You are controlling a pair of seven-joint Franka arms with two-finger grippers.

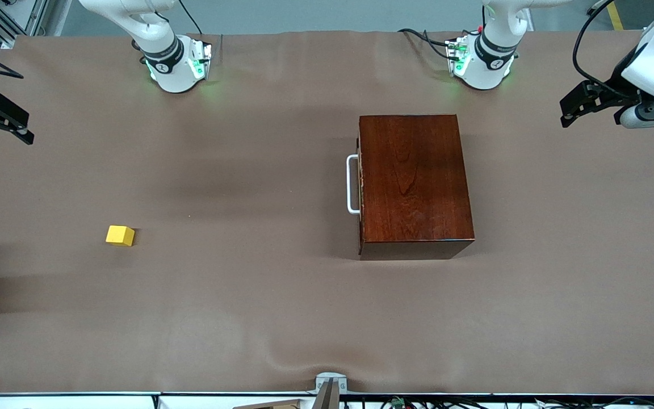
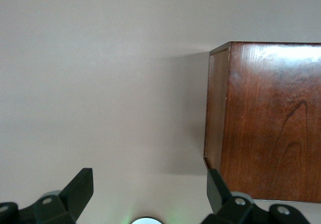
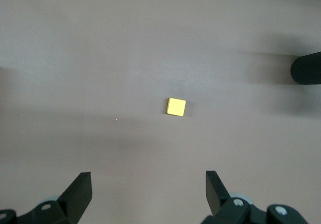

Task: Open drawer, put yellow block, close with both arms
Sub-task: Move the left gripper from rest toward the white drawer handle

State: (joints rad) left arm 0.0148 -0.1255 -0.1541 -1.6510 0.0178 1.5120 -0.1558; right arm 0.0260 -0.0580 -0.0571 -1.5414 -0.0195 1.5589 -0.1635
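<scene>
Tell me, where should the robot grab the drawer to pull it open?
Probably the white handle on the drawer front. It is a U-shaped bar standing off the wood, leaving a gap for a finger. Come from the right arm's end of the table, which the front faces, with the fingers closing across the bar.

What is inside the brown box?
That cannot be seen. The drawer is shut in the brown box, hiding its inside. The yellow block lies out on the table.
</scene>
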